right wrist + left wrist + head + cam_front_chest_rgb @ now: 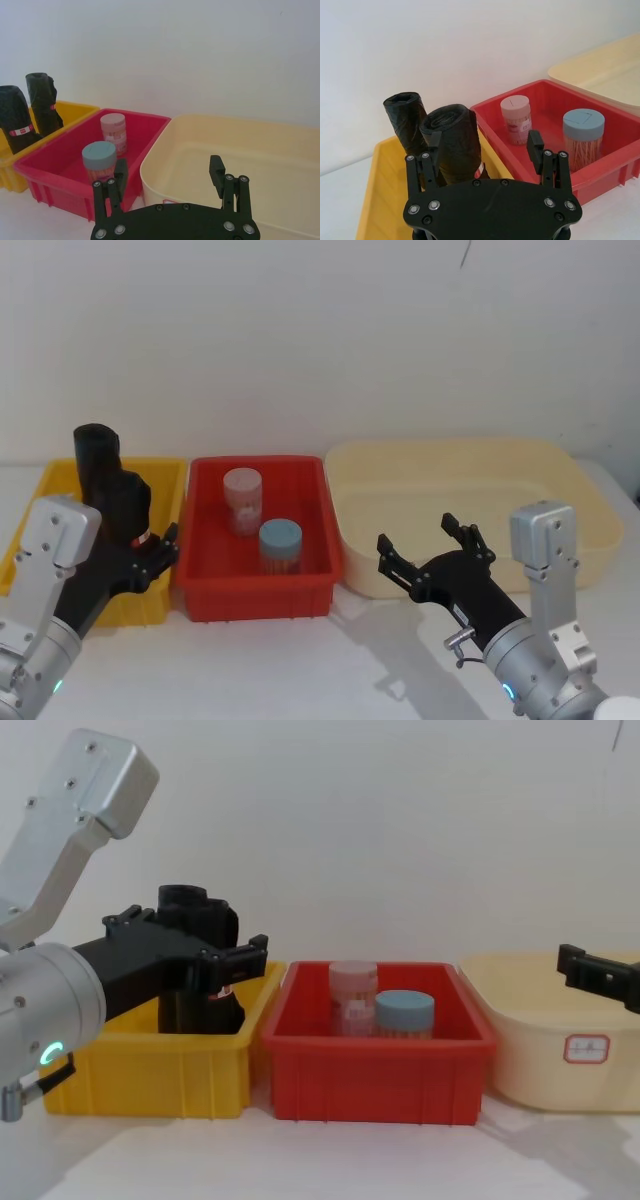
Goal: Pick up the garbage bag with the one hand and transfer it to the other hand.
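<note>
While the garbage bag (125,502), a tall black cylindrical roll of plastic with a small red-and-white sticker, stands upright in the yellow plastic bin (55,478), I judge the step in hand to be the first pick, not yet closed.

In the head view the left gripper (155,545) sits at the bin's near right corner, low against the roll. A second black plastic roll (95,450) stands just behind the garbage bag. The right gripper (417,532) hovers above the white counter (300,670), in front of the wide cream plastic tub (450,445), its fingers spread and holding nothing.

From the left wrist view, the left gripper (484,145) is wide open and has hold of nothing. The garbage bag (452,145) sits off-centre in the gap, close to one finger, and I cannot tell whether that finger touches it.

From the right wrist view, the right gripper (168,167) is open just as wide, with the tub's wall beyond it. The garbage bag (15,115) is well apart, past the red plastic bin (65,145).

In the chest view the left gripper (190,935) straddles the rolls, one finger to each side.

Next, I think, I should centre the roll between the fingers and close on it alone, clear of the second roll. Then I would lift straight up out of the bin before carrying it across to the waiting right gripper.
</note>
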### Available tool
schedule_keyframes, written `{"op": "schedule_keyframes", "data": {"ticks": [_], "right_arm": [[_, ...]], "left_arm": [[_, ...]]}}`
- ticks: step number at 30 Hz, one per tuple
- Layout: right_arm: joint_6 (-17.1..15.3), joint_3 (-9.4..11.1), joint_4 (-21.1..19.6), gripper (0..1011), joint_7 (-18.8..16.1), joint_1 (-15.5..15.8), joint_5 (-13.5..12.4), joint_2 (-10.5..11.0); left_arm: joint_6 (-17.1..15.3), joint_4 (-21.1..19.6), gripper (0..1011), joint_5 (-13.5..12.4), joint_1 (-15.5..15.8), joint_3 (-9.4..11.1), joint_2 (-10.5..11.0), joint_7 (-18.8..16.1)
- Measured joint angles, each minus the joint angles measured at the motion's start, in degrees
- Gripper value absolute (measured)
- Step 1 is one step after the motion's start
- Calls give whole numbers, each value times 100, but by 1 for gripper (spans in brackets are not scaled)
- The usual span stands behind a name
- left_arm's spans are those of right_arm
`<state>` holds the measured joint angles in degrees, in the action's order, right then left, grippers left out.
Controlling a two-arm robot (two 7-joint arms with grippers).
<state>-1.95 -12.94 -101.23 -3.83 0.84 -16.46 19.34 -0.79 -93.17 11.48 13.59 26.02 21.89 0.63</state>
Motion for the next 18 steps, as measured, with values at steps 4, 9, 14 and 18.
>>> {"op": "schedule_keyframes", "data": {"ticks": [4, 9, 14, 18], "right_arm": [[0, 0, 0, 1000, 0, 0, 0, 0], [0, 0, 0, 1000, 0, 0, 0, 0], [0, 0, 0, 1000, 0, 0, 0, 0], [0, 0, 0, 1000, 0, 0, 0, 0]], "left_arm": [[0, -6, 1001, -2, -3, -3, -3, 0], [3, -71, 1000, -9, -72, -35, -24, -50], [56, -185, 1001, 6, -221, -107, -71, -152], [99, -278, 1001, 44, -354, -181, -112, -241]]}}
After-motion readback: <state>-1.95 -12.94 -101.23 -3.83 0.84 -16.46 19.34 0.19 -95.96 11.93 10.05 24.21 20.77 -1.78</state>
